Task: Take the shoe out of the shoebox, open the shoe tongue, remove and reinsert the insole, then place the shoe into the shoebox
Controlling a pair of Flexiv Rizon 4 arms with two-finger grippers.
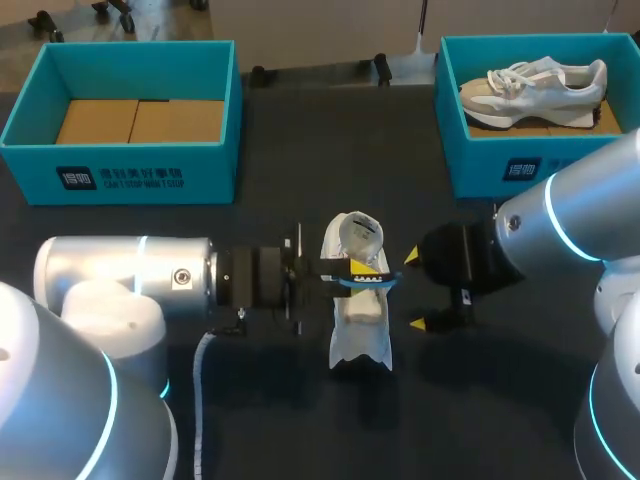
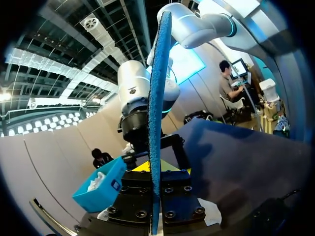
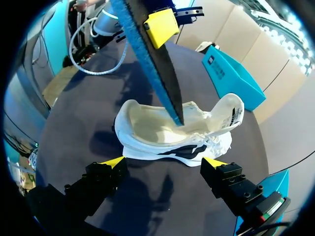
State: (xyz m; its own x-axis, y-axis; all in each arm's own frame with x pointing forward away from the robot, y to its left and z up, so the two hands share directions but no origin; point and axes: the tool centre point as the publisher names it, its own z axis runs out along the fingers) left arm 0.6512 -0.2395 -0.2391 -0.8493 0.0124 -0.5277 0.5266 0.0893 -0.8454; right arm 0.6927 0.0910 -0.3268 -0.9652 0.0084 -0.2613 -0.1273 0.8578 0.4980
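The left claw [image 2: 156,169] is clamped tight on the blue insole [image 2: 156,98]. Both yellow-tipped fingers press its flat faces, and the insole stands on edge and runs out ahead of them. Its free tip points down into the mouth of the white shoe [image 3: 172,132] and seems to touch the lining just inside, though contact is hard to confirm.

The shoe sits upright on its sole on the dark desk [image 1: 270,420], near the middle and directly under that claw. Just to its right, the right claw [image 3: 164,162] is spread wide with a finger towards each end of the shoe. It holds nothing and touches nothing.

At the far left stands the empty shoebox [image 1: 30,150]. At the far right, the other shoebox [image 1: 470,165] holds a second shoe [image 1: 535,85].

I judge this to be the insole step. The main risk is that nothing pins the shoe. A push along the insole could slide or tip it, or the tip could snag on the collar or tongue and buckle the thin foam. Because the insole is gripped well back from that tip, it may also swivel in the fingers and go in skewed.
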